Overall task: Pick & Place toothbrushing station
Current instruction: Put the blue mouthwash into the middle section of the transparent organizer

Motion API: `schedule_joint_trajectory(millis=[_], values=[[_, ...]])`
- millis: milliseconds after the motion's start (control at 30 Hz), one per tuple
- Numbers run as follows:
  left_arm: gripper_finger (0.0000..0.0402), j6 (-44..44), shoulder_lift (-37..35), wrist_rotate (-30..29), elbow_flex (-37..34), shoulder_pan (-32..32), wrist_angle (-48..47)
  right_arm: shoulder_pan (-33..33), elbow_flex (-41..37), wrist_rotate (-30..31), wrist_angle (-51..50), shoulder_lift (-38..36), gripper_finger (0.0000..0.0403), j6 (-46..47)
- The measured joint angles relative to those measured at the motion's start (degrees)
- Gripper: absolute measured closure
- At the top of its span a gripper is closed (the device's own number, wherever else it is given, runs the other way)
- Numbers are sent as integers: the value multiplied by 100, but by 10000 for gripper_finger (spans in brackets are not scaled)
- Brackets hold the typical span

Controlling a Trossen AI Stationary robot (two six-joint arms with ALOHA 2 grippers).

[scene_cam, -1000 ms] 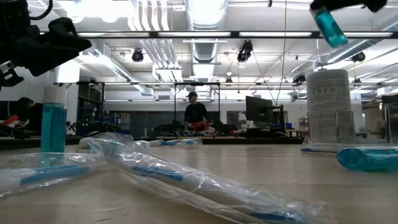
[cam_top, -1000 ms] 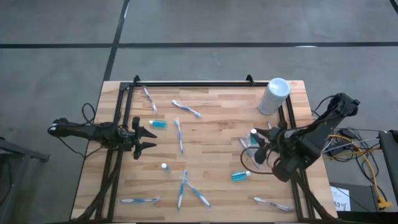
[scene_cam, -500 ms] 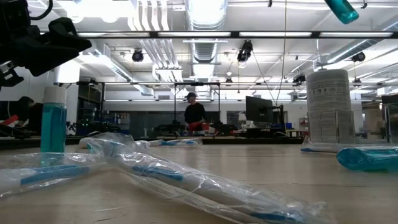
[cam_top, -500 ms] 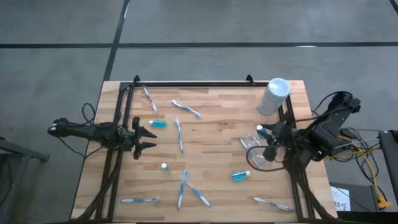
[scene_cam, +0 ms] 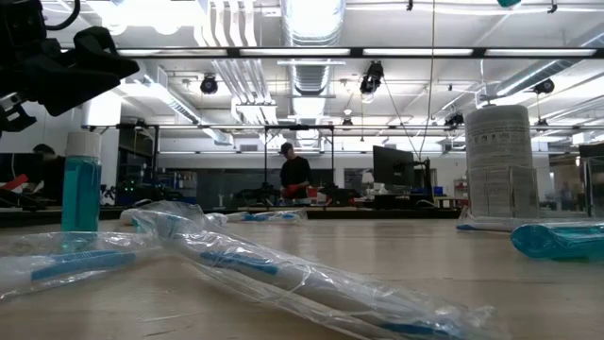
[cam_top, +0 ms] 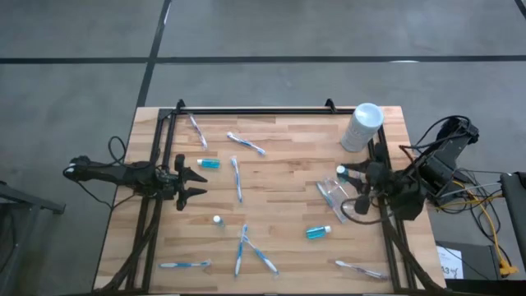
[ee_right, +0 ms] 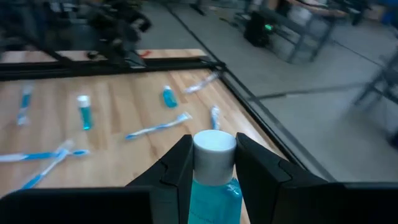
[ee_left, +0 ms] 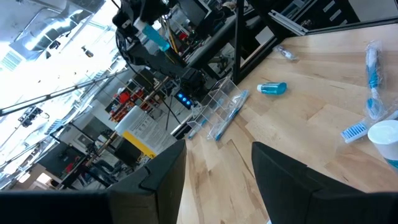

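From above, I take the clear plastic holder (cam_top: 332,195) as my landmark, standing on the bench (cam_top: 279,177). My right tool (cam_top: 352,174) hangs just beside the holder toward the tall white cylinder (cam_top: 362,127), clamped on a small blue tube (cam_top: 346,173) with its white cap pointing at the bench's middle. Another tube (cam_top: 317,233) lies near the holder on the side away from the cylinder. My left tool (cam_top: 192,183) waits well apart, at the opposite bench edge, its two fingers spread with nothing between them.

At bench level, wrapped toothbrushes (scene_cam: 283,269) sprawl in the foreground and an upright tube (scene_cam: 81,194) stands at the side; a person (scene_cam: 293,175) stands in the room far beyond.

My left wrist camera sees the holder (ee_left: 225,111) past my own parted fingers.

My right wrist camera shows the tube (ee_right: 213,171) squeezed just below its cap. I judge it light, smooth and somewhat slippery, so holding near the cap is sound. The holder looks stiff.
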Motion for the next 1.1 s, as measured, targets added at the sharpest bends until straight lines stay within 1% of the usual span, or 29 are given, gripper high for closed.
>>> schedule_joint_trajectory(millis=[67,267,400,500,633,833,967,1100], values=[[213,0,0,-1,0,-2,0,-44,-160,-230,398,-91,307,-342],[213,0,0,-1,0,-2,0,-93,-913,-821,1745,-444,307,-806],[213,0,0,-1,0,-5,0,-91,-1487,-1087,2830,-737,307,-1669],[213,0,0,-1,0,-4,0,-103,-1816,-1226,3088,-1089,307,-1902],[213,0,0,-1,0,-4,0,-150,-2291,-1483,3292,-1560,307,-1645],[213,0,0,-1,0,-4,0,-152,-2574,-1325,3290,-2173,307,-1558],[213,0,0,-1,0,-4,0,-154,-2580,-1158,2608,-2442,307,-1052],[213,0,0,-1,0,-4,0,-155,-2548,-1024,1868,-2480,307,-356]])
